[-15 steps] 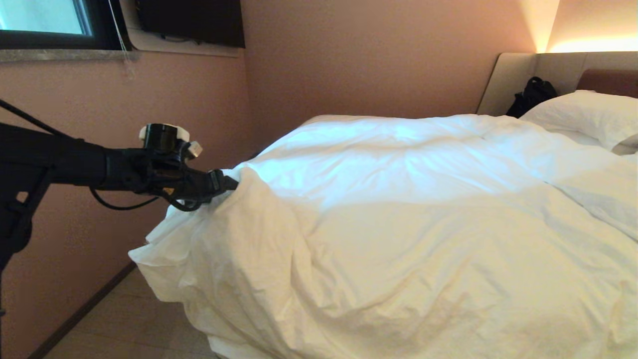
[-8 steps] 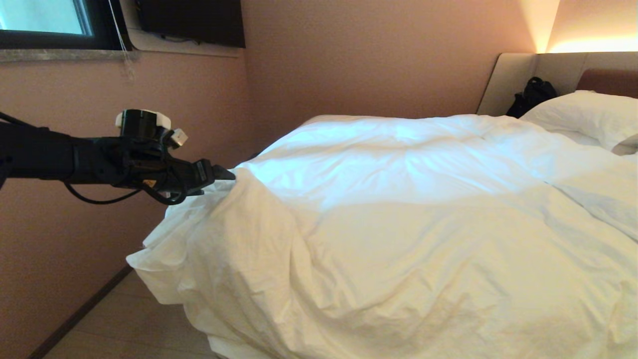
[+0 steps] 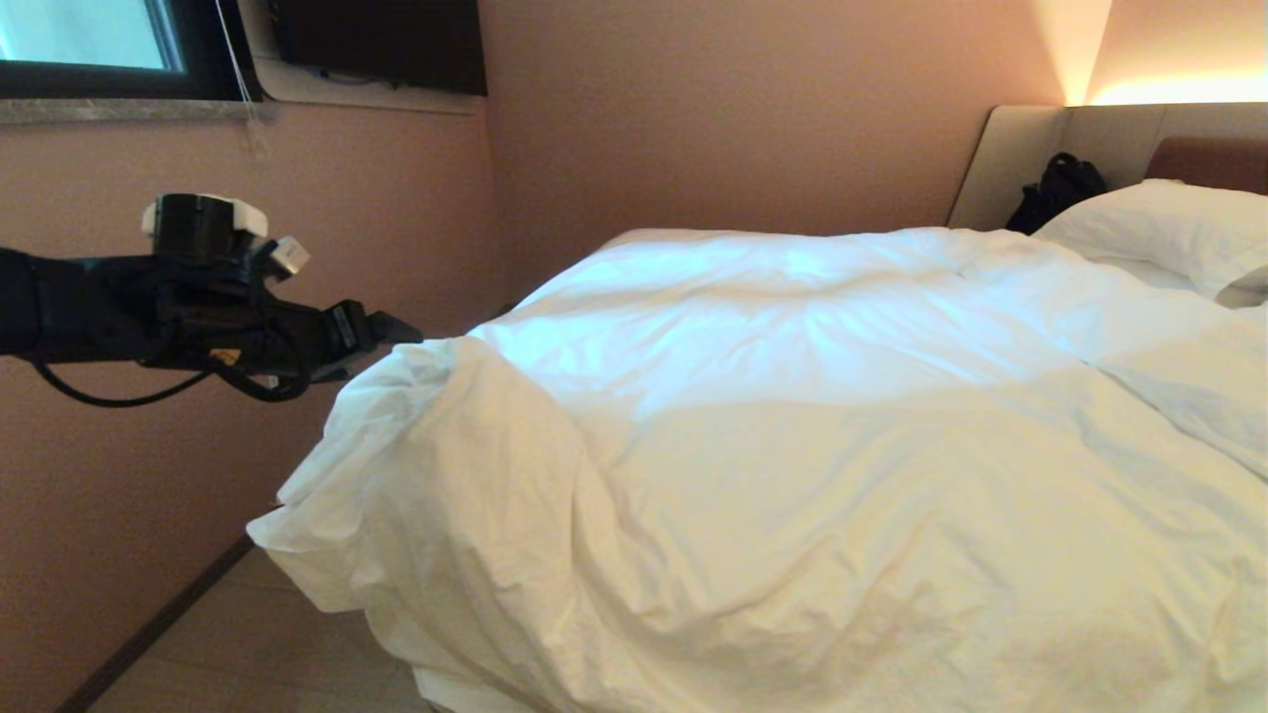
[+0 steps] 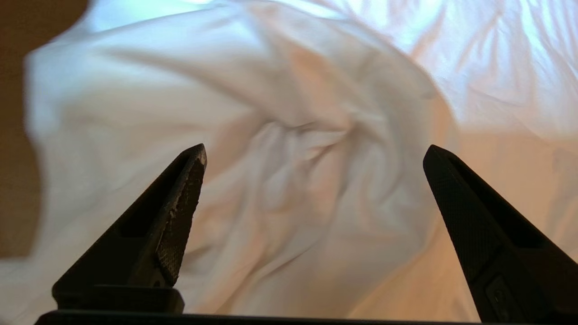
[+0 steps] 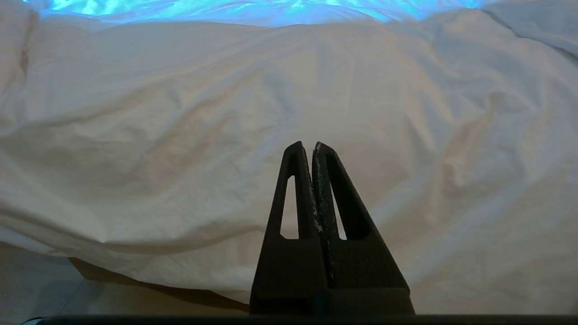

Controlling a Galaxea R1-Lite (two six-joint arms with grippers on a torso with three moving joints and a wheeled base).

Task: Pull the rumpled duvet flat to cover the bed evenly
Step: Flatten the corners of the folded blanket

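The white, creased duvet (image 3: 792, 446) lies spread over the bed (image 3: 1025, 149) and hangs off its near-left corner toward the floor. My left gripper (image 3: 401, 332) hovers level just left of that raised corner fold, a small gap apart from it. In the left wrist view the gripper (image 4: 314, 149) is open wide, with only the bunched duvet (image 4: 316, 90) beyond the fingers and nothing between them. My right gripper (image 5: 308, 145) is shut and empty, pointing at the duvet (image 5: 180, 113) draped over the bed's near side; it is outside the head view.
A pink wall (image 3: 149, 446) runs close along the bed's left side, leaving a narrow strip of floor (image 3: 248, 654). A white pillow (image 3: 1159, 228) and a black bag (image 3: 1060, 188) sit by the headboard. A window and a dark screen hang high on the left.
My left gripper let go of the duvet's corner fold, opened, and drew back to the left and slightly up. The released fold slumped a little onto the bed corner.
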